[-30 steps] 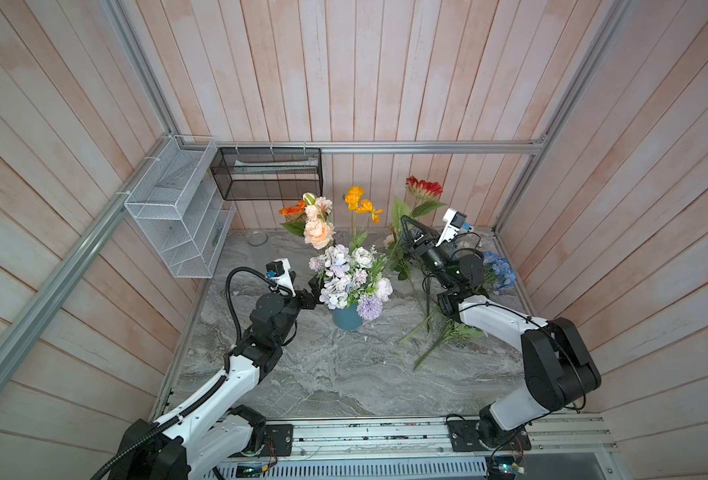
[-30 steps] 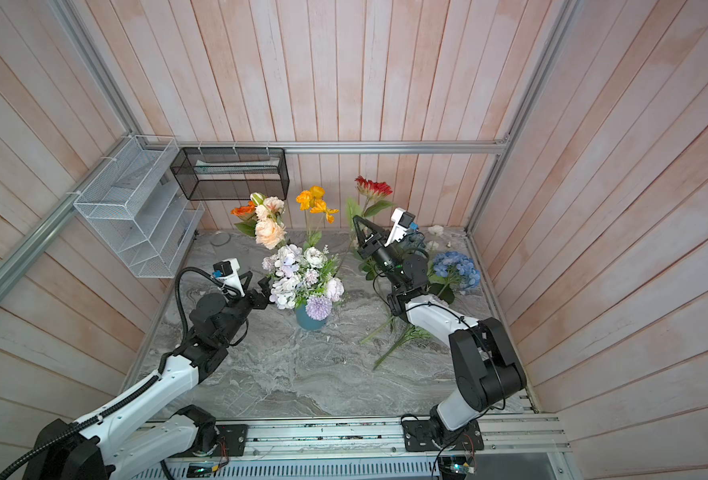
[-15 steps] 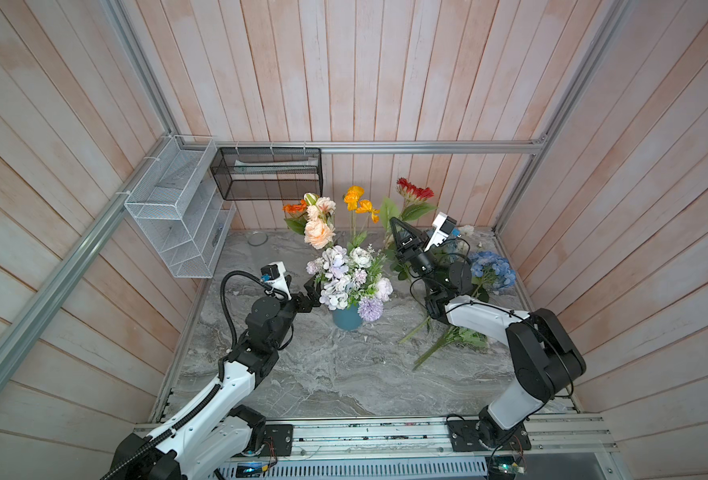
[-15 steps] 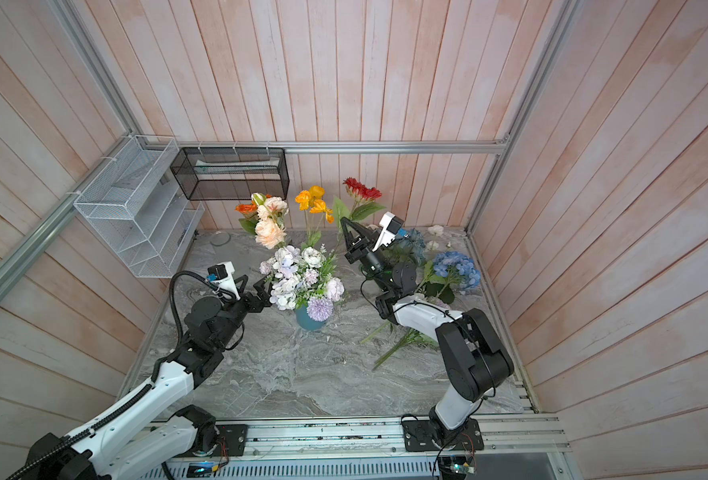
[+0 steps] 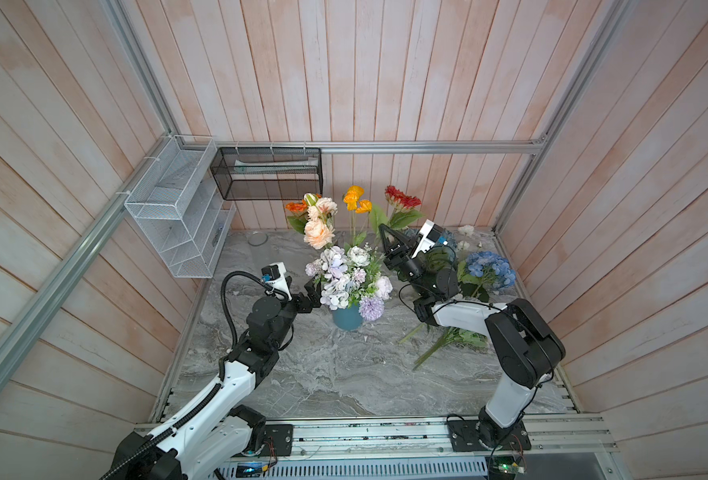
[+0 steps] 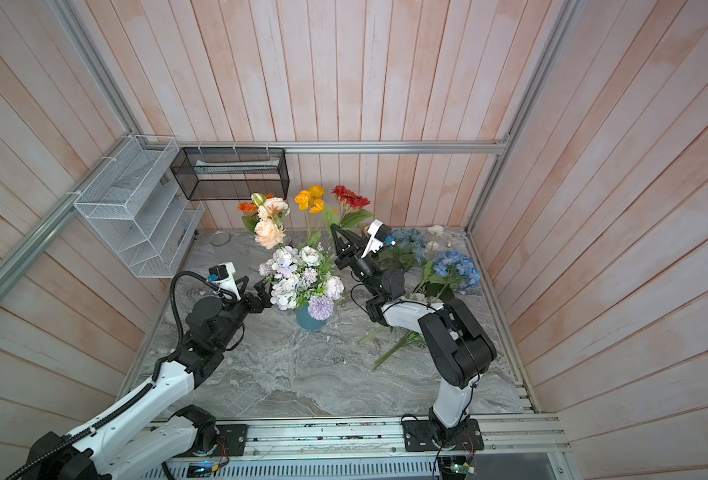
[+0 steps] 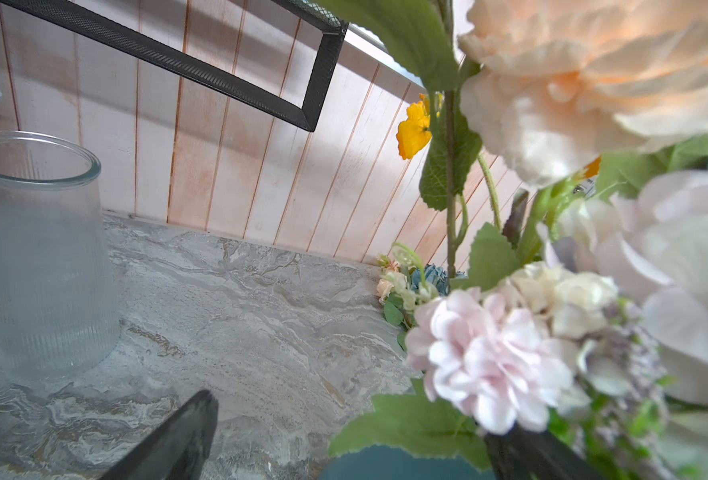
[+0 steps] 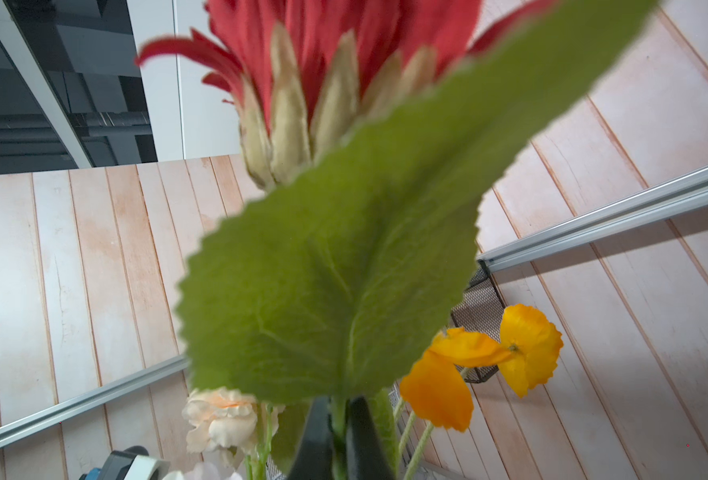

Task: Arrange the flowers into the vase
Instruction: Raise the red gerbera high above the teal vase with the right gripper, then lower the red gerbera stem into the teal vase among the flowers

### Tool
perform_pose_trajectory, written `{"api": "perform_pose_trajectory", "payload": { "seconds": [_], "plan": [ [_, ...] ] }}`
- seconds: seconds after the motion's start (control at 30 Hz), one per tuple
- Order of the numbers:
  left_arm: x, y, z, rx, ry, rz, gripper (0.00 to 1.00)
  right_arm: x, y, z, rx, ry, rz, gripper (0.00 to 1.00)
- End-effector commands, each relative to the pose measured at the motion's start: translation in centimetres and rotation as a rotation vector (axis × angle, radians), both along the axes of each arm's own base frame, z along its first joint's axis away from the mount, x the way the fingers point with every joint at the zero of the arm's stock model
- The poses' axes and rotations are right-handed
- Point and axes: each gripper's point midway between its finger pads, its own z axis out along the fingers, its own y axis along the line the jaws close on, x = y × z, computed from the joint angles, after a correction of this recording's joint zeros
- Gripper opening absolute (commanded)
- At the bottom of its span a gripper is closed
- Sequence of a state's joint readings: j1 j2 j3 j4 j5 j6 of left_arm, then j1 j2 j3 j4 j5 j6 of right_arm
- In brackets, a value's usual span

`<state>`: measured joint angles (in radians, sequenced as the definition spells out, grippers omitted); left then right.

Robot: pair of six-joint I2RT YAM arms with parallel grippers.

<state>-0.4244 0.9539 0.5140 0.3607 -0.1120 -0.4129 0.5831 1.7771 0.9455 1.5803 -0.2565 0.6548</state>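
L gripper [image 5: 314,293] was kept spread wide, nothing held, just left of the blue vase [image 5: 347,318]; vase & its flowers [image 5: 344,274] were left unmoved mid-table. R gripper [image 5: 385,233], pinched on the red flower [image 5: 402,197] stem, had been carried left, nearer the bouquet, vs. 1 s earlier. Blue hydrangeas [image 5: 489,268] were left lying at right.

No legible text, label, brand, number or sign in any view, plain unmarked surfaces on the teal vase [image 5: 347,319], the clear glass vase [image 7: 40,257], the white wire rack [image 5: 169,216], the black mesh basket [image 5: 269,176]
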Motion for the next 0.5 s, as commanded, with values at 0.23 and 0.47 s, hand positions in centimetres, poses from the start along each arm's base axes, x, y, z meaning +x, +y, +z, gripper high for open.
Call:
{"api": "perform_pose_trajectory", "payload": {
  "seconds": [0.23,0.47],
  "plan": [
    [0.1,0.2,-0.2,-0.003,0.003,0.009,1.0,-1.2,2.0,-3.9,-0.102,0.054,0.1,0.0],
    [0.1,0.3,-0.2,0.004,0.005,0.011,1.0,-1.0,1.0,-3.1,-0.104,0.082,0.114,0.19]
  ]
}}
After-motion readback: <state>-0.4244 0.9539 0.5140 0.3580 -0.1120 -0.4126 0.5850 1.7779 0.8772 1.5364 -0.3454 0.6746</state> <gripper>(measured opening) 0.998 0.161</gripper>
